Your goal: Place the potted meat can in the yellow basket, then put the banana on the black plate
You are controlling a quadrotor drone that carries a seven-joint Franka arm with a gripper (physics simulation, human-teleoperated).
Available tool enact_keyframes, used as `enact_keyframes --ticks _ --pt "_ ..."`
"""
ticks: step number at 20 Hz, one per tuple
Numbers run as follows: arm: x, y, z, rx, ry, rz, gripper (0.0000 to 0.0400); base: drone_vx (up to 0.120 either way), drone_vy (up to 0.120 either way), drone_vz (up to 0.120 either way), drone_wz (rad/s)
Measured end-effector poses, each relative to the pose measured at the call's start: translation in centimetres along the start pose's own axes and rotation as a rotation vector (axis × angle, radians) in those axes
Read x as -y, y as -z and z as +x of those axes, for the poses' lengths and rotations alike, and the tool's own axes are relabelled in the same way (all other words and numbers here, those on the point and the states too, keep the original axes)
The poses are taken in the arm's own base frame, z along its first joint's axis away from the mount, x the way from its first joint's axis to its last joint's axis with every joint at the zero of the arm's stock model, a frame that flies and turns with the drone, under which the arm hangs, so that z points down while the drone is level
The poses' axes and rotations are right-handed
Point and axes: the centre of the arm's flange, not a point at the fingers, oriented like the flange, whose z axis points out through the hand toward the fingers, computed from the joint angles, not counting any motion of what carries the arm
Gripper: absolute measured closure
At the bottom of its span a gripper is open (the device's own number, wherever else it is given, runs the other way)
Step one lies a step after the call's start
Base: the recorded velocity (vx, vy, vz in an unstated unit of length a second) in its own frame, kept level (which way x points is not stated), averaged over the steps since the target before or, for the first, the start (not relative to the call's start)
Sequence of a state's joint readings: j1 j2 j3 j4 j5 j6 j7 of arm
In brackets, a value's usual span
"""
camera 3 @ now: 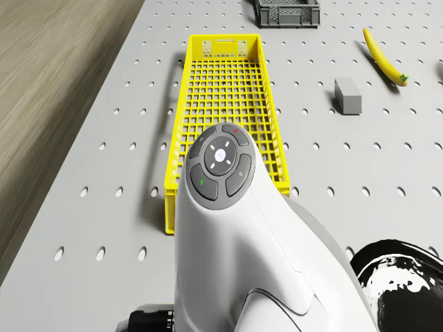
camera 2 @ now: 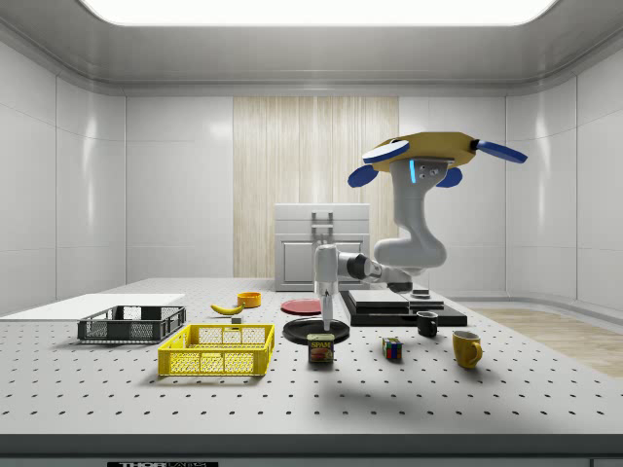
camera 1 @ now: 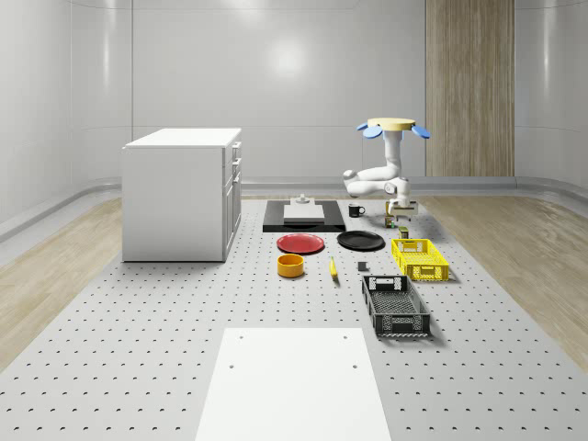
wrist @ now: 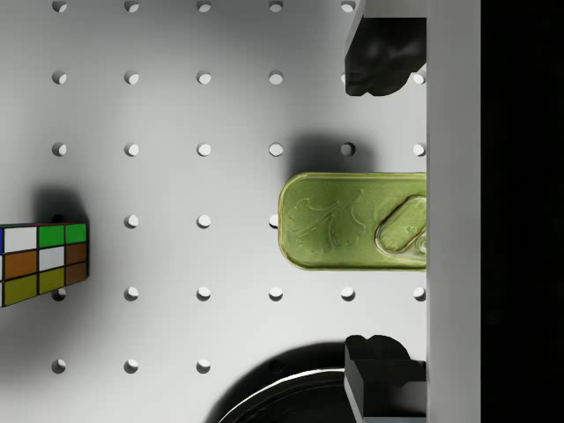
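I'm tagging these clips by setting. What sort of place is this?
Most likely a simulated robotics test room: a perforated work table carries scattered props such as a yellow basket and a banana, while a drone hovers above them between plain panelled walls.

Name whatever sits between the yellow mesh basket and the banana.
A small grey block lies between the yellow mesh basket and the banana, touching neither, as the drone view shows.

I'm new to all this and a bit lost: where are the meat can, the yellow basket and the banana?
potted meat can [wrist: 352, 220]: wrist view, its green lid.
yellow basket [camera 3: 225, 90]: drone view, its mesh floor.
banana [camera 3: 382, 55]: drone view, mid-length.
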State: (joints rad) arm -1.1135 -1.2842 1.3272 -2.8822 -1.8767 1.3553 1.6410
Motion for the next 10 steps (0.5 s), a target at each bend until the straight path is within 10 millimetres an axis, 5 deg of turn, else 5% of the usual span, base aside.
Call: enact_keyframes --ticks 10 --pt "0.0 -1.7 0.0 0.0 0.0 0.0 0.0 0.0 0.0 -0.028 0.0"
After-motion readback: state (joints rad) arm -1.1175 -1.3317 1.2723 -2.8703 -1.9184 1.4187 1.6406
